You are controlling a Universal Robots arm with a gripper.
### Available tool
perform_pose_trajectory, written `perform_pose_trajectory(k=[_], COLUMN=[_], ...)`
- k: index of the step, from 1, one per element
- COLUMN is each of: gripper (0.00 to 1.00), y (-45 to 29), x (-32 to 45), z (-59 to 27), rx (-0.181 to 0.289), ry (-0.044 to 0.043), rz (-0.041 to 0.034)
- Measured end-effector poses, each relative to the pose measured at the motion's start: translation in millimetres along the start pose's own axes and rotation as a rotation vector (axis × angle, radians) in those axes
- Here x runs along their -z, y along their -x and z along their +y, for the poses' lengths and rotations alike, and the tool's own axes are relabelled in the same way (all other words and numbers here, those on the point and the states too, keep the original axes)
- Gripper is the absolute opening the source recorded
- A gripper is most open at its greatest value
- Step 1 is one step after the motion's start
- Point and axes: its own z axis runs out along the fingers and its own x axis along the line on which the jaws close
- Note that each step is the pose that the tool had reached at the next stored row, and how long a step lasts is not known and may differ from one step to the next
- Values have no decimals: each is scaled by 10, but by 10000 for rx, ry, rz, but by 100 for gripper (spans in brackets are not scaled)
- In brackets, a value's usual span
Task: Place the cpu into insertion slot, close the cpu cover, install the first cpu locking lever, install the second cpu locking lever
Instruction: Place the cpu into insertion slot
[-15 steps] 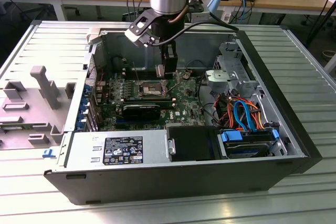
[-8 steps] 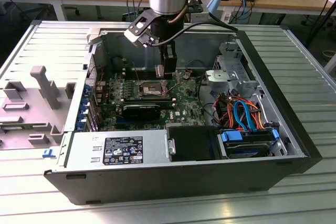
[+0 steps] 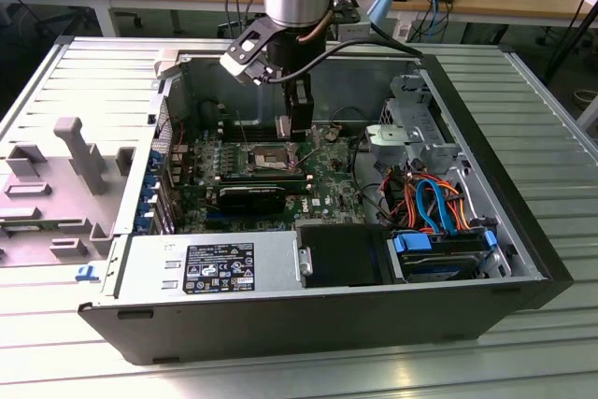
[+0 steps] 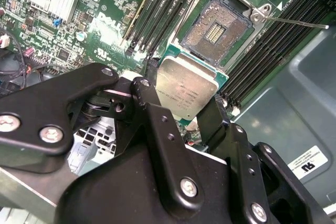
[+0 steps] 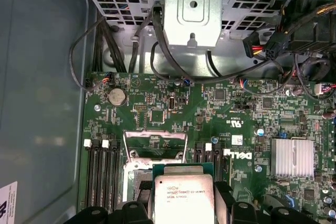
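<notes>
Gripper (image 4: 181,106) is closed on the cpu (image 4: 186,85), holding it above the open insertion slot (image 3: 270,158), near the centre of the exterior view. A tilted or offset cpu could bend the slot's contacts.

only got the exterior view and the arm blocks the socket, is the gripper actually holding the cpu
Observer: Yes. In the second wrist view the gripper is shut on the cpu, pinching it by its edges.
Operator: is it seated yet
Observer: No. The insertion slot lies bare with its contacts showing, and the cpu is not in it.
Operator: cover in the way
Observer: No. In the first wrist view the cpu cover stands swung up off the slot.
</notes>
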Motion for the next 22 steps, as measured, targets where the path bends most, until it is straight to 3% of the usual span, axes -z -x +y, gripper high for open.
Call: perform_pose_trajectory(k=[22], gripper=[55], y=[-3], x=[-62], z=[-16], rx=[0], ry=[1], rz=[1])
